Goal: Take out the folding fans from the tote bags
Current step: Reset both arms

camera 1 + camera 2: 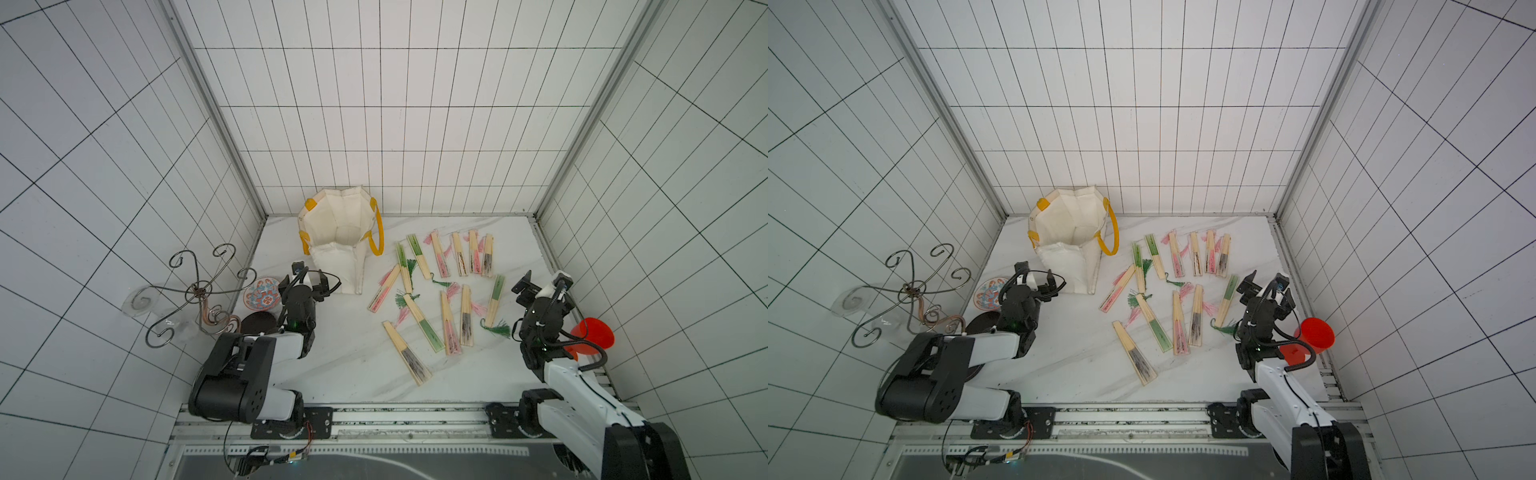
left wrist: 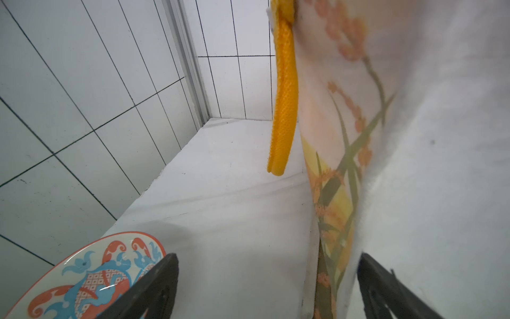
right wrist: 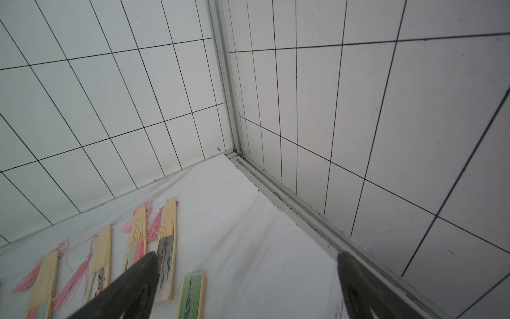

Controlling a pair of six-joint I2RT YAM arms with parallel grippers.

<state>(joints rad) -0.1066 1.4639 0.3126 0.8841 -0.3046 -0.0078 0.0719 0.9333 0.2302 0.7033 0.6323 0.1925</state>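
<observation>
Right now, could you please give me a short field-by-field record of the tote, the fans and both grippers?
tote bag: cream canvas, yellow handles, standing open; no fan visible inside
folding fans: twelve, closed, lying on the tabletop beside the tote
left gripper: open, empty, close to the tote's side
right gripper: open, empty, beside the fans

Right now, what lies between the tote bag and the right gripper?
Between the tote bag and the right gripper, closed folding fans lie scattered on the table, as both top views show.
</observation>
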